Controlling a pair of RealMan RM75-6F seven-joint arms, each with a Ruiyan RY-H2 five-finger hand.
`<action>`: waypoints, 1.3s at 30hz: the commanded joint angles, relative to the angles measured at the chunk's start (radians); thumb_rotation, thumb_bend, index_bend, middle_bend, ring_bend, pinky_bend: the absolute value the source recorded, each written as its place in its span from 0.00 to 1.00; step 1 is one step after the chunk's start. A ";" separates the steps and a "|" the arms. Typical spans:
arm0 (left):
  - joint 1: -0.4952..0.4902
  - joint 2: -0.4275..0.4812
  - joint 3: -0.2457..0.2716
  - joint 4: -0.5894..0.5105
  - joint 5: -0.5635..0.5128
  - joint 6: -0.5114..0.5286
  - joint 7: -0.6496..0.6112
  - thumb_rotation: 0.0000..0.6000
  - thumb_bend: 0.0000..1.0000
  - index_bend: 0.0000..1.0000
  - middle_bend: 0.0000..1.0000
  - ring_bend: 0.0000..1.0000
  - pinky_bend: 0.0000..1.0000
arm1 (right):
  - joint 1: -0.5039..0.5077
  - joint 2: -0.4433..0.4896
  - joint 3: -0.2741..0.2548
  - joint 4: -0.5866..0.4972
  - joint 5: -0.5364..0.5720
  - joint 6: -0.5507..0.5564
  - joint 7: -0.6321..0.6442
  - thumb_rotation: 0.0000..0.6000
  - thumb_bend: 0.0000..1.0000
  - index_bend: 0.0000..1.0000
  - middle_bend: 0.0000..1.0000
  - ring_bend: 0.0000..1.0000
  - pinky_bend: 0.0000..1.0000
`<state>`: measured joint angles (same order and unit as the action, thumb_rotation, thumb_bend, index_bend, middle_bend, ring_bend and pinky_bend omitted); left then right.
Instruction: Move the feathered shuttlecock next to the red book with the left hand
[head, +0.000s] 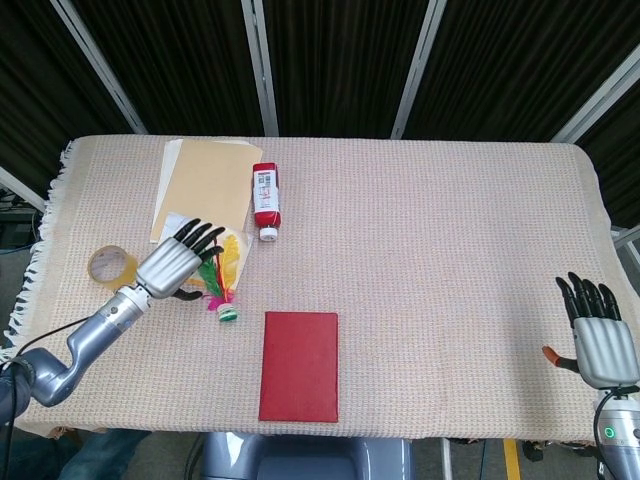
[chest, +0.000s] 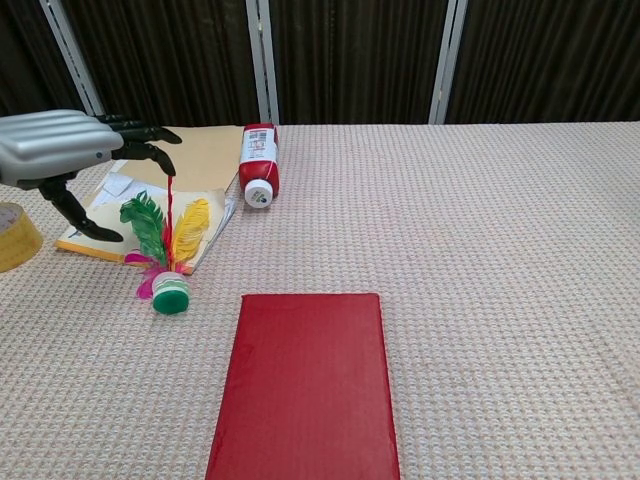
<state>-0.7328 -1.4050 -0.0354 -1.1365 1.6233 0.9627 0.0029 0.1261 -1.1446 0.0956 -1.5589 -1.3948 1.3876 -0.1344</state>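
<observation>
The feathered shuttlecock (head: 221, 283) (chest: 166, 247) lies on the cloth with green, red and yellow feathers and a green-and-white base, left of the red book (head: 300, 365) (chest: 306, 390). My left hand (head: 173, 260) (chest: 68, 152) hovers open just above and left of the feathers, fingers spread, holding nothing. My right hand (head: 598, 336) hovers open at the table's near right edge, far from both things; the chest view does not show it.
A red bottle (head: 266, 201) (chest: 259, 162) lies behind the shuttlecock. A tan folder with papers (head: 204, 190) (chest: 180, 165) lies at the back left, partly under the feathers. A tape roll (head: 110, 265) (chest: 14, 236) sits left of my left hand.
</observation>
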 joint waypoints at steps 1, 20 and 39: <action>-0.018 0.004 -0.021 0.005 -0.046 -0.043 0.054 0.89 0.13 0.21 0.00 0.00 0.00 | 0.001 -0.001 0.001 0.000 -0.001 0.003 -0.004 1.00 0.08 0.00 0.00 0.00 0.00; -0.101 -0.080 0.005 0.062 -0.033 -0.102 -0.016 0.81 0.07 0.33 0.00 0.00 0.00 | 0.009 -0.019 0.014 0.018 0.009 0.015 -0.021 1.00 0.08 0.00 0.00 0.00 0.00; -0.122 -0.018 0.004 -0.033 -0.126 -0.193 0.129 0.75 0.05 0.31 0.00 0.00 0.00 | -0.001 -0.025 0.011 0.019 0.001 0.041 -0.033 1.00 0.08 0.00 0.00 0.00 0.00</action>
<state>-0.8524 -1.4184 -0.0334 -1.1737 1.4996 0.7735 0.1298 0.1253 -1.1699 0.1071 -1.5396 -1.3936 1.4290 -0.1682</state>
